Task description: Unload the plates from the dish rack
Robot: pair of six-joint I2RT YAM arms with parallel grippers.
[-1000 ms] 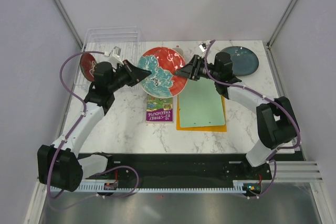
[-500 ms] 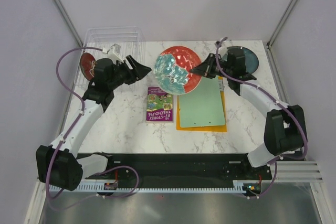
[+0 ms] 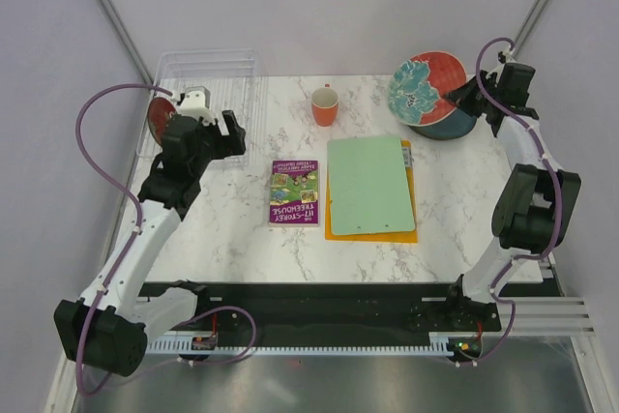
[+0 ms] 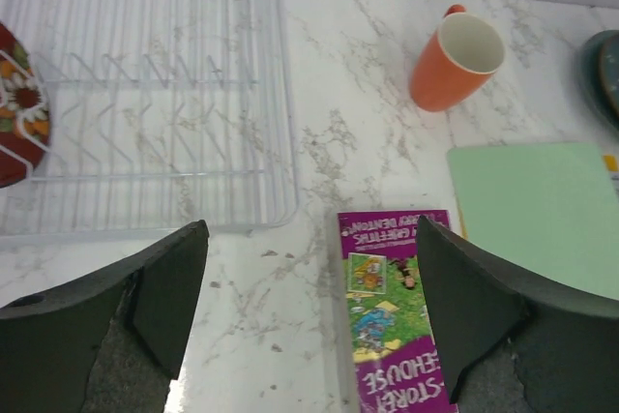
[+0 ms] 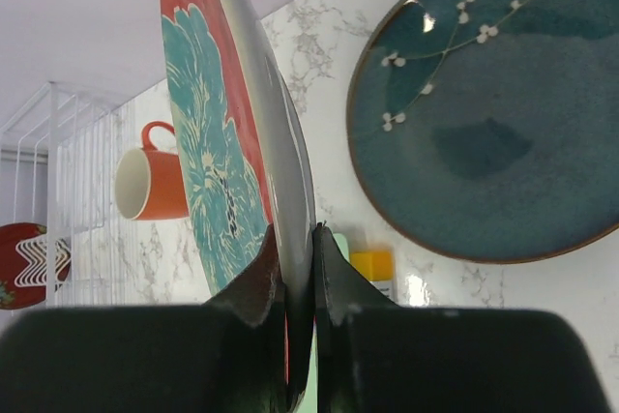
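The clear dish rack (image 3: 205, 73) stands at the back left, and a red plate (image 3: 159, 119) stands upright at its left end. My left gripper (image 3: 235, 134) hovers open and empty above the rack's right end, near the front corner (image 4: 280, 123). At the back right my right gripper (image 3: 462, 96) is shut on the rim of the teal plate with red patches (image 3: 426, 84), held tilted, face up. It hangs above a dark teal plate (image 3: 453, 121) lying flat on the table. The right wrist view shows both fingers (image 5: 261, 278) pinching the held plate (image 5: 208, 142).
An orange cup (image 3: 325, 105) stands at the back middle. A purple book (image 3: 294, 192) lies left of a green board (image 3: 369, 184), which rests on an orange sheet. Grey walls with metal posts enclose the table on three sides.
My left gripper opened, let go of the teal and red plate and drew back left toward the rack. The right arm carried that plate right, over the dark teal plate.
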